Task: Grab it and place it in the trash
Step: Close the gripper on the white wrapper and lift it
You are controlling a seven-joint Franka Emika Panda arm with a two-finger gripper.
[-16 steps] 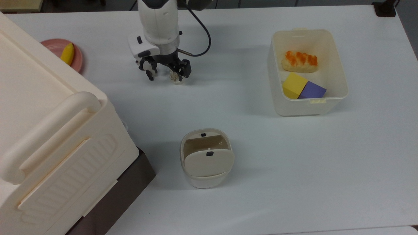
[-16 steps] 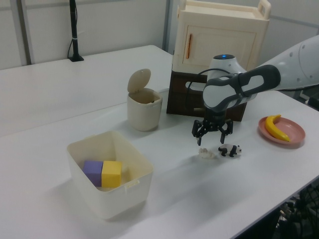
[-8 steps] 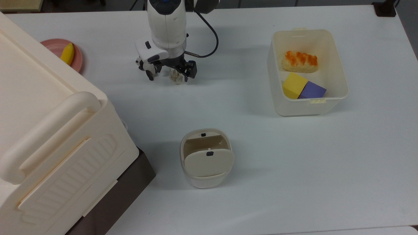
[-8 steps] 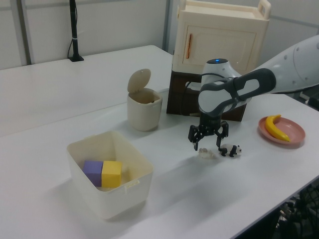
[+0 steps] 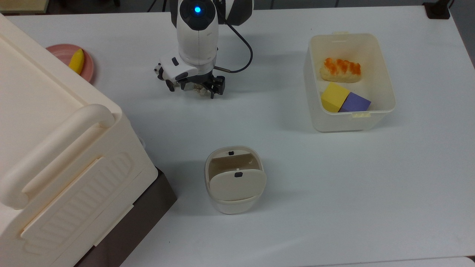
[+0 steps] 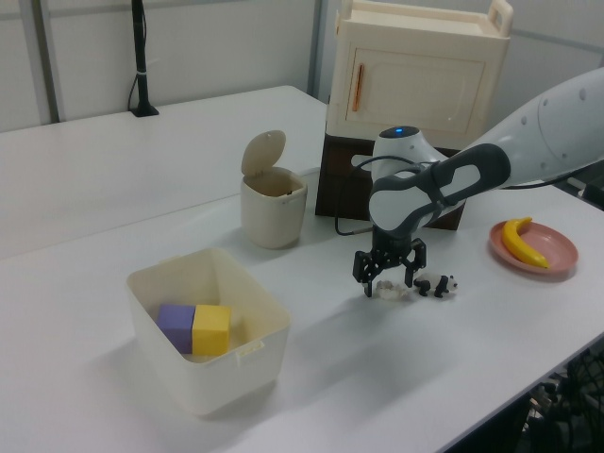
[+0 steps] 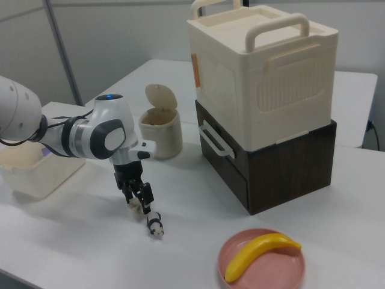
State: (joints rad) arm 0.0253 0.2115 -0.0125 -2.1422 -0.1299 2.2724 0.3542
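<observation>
A white desk (image 5: 334,193) carries the whole scene, with a big cream box with a handle (image 5: 55,148) stacked on a dark brown base (image 7: 283,162) filling the top view's left. The white robot arm (image 5: 196,33) reaches down from the top view's upper edge, a blue light glowing on its casing. At the top view's right stands a translucent white tub (image 5: 350,83) holding a yellow block (image 5: 334,96), a purple block (image 5: 355,102) and a piece of toy sushi topped with orange (image 5: 340,69). Near the middle of the desk sits the small beige trash bin (image 5: 235,180), its swing flap lid tipped up off the mouth in the left view, a black dot on the flap. A pink plate (image 7: 261,263) with a yellow banana (image 7: 258,253) lies by the big box, at the top view's upper left. The gripper (image 6: 388,280) is low at the desk surface, its black fingers spread apart on either side of the paper wad (image 6: 387,289), which lies on the desk between them, well apart from the bin. Just beside the wad, on the left view's right, lies a small black-and-white panda figurine (image 6: 437,284)
</observation>
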